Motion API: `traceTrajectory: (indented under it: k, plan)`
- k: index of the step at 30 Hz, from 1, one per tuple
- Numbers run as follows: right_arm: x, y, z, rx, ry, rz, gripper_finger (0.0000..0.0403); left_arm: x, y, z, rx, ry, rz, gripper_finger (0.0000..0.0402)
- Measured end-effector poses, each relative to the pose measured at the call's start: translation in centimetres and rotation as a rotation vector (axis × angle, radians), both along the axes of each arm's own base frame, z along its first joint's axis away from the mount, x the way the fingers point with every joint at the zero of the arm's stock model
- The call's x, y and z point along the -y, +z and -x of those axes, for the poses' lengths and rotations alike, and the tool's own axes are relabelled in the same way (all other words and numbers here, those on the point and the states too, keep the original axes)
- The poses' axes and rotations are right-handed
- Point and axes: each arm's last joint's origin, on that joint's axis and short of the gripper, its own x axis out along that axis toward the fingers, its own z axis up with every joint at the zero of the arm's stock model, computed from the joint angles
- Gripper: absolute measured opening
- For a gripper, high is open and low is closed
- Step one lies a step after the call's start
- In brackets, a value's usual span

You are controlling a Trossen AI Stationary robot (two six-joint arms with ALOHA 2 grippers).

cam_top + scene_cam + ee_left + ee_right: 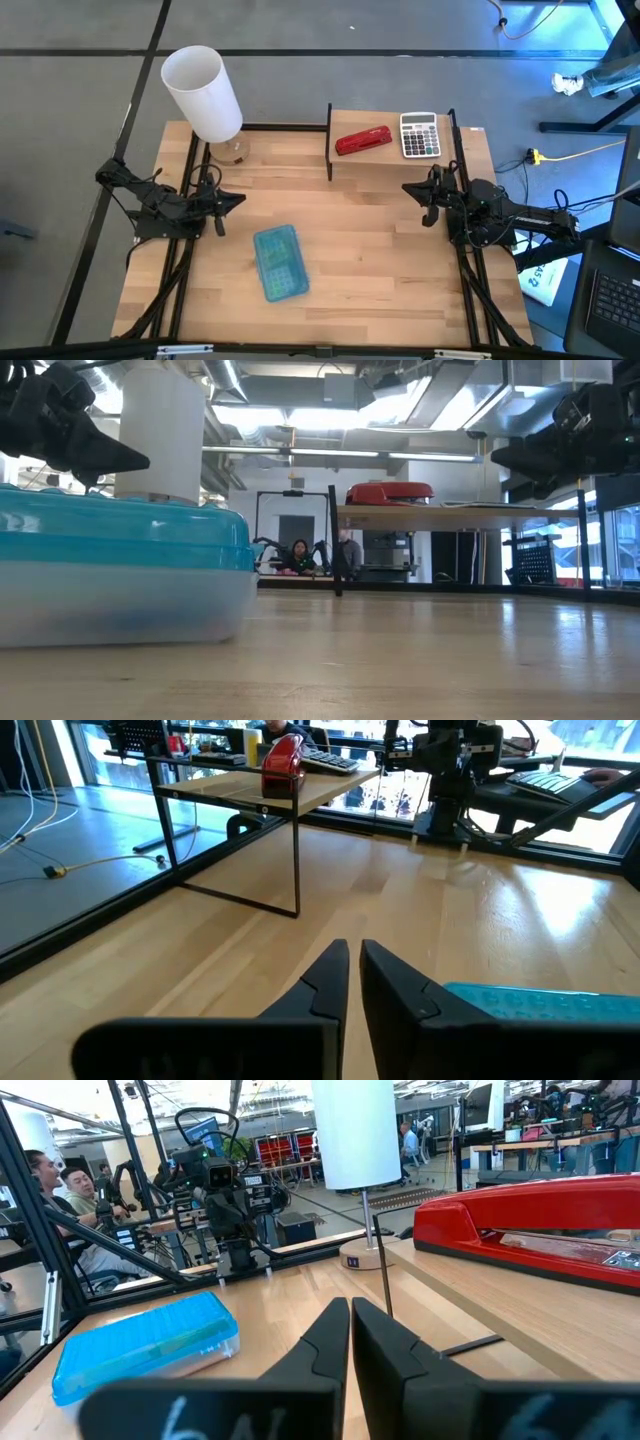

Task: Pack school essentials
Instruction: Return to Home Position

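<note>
low view: the blue supply box (120, 575) fills the lower left foreground, lid shut, cut off by the left edge; its contents cannot be made out. the left gripper (140, 460) is seen upper left and the right gripper (500, 457) upper right, both raised off the table (420, 660).

high view: the box lies lower centre. a loose red stapler and calculator are seen on the shelf, so packing is not judged complete.

wrist views: both grippers' fingers are drawn narrow, with nothing held.
</note>
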Motion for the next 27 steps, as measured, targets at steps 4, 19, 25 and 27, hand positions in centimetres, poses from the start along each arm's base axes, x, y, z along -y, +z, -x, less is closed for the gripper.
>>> traceTrajectory:
  k: [4,19,25,27]
  plan:
    - [0.0,0.0,0.0,0.0,0.0,0.0,0.002,0.0,0.0,0.0,0.0,0.0,0.0,0.0017]
    - [0.0,0.0,0.0,0.0,0.0,0.0,0.002,0.0,0.0,0.0,0.0,0.0,0.0,0.0002]
    - [0.0,0.0,0.0,0.0,0.0,0.0,0.002,0.0,0.0,0.0,0.0,0.0,0.0,0.0015]
    - [0.0,0.0,0.0,0.0,0.0,0.0,0.002,0.0,0.0,0.0,0.0,0.0,0.0,0.0019]
